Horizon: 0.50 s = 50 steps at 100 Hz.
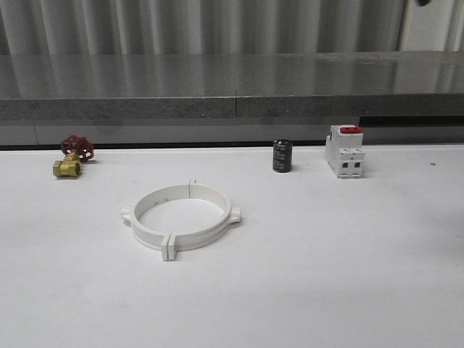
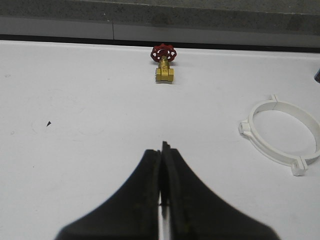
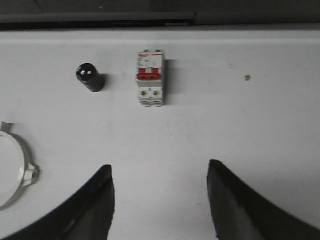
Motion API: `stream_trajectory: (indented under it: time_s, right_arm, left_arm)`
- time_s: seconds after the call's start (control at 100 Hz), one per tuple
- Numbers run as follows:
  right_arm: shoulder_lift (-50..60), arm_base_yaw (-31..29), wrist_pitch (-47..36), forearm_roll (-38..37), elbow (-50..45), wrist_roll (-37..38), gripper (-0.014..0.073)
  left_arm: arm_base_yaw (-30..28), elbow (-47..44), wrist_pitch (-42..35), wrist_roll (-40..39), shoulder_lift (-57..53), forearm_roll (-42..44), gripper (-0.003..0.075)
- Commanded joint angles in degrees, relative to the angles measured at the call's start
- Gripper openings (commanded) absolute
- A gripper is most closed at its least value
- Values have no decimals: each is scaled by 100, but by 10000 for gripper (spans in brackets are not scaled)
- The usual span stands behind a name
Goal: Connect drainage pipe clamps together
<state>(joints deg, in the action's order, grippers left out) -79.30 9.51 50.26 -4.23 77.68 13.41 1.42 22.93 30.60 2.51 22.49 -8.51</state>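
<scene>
Joined clamps [image 1: 180,217] (right rim cropped, wrist).

The drainage pipe clamps [image 1: 181,220] are plain white, nearly same shade as the white table [image 1: 326,275] under them, w/ no markings visible. Left of the clamps, the valve [image 1: 72,157] has a dark red handwheel on a yellow-brass body; right of the clamps, the capacitor [image 1: 282,156] is black w/ faint pale print too small to read, and the breaker [image 1: 345,151] is white w/ a red top. The left gripper [image 2: 163,165] and right gripper [image 3: 160,200] are both matte black, and beyond the clamps runs a speckled grey ledge [image 1: 232,90] w/ vertical-striped grey wall behind.
</scene>
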Motion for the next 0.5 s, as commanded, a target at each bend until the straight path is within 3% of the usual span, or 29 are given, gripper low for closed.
stream_trajectory:
  time_s: [0.0, 0.49]
  right_arm:
    - [780, -304, -249, -38, -288, -193, 427]
    - [3844, -461, -326, -39, -2796, -429, 425]
  left_arm:
    - [-11, 154, -417, -5, 34, -77, -20]
    - [-11, 154, -417, -5, 34, -77, -20]
